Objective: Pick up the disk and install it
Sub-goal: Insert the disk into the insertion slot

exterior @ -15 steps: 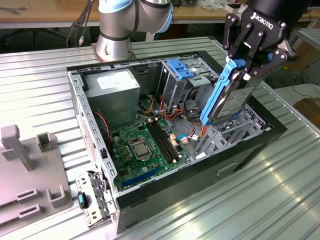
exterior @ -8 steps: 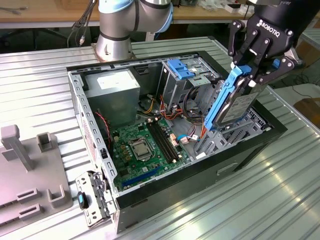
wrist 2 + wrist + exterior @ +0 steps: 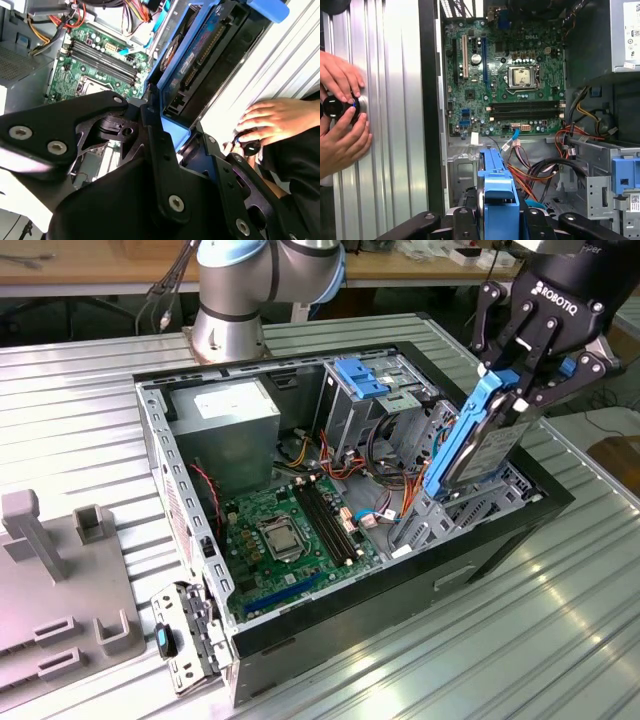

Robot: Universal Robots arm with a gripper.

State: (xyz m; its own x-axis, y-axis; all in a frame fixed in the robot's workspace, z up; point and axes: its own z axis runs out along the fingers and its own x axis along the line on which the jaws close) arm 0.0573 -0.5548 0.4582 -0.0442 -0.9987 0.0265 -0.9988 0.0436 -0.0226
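Bright and even, lit from overhead. In the exterior view, white glare streaks across the ribbed worktop [image 3: 540, 640] at five o'clock, soft shadow inside the computer case [image 3: 165, 455] toward nine o'clock, pale sheen on the disk [image 3: 490, 440] at three o'clock. Near-white washout on the worktop in the second wrist view; clear, flat light on the motherboard [image 3: 520, 75] in the first wrist view.

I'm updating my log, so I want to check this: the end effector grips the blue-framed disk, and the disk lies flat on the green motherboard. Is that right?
Not quite. The end effector does grip the disk, but the disk does not lie flat on the motherboard. It hangs steeply tilted above the drive bay, apart from the board. The exterior view shows this.
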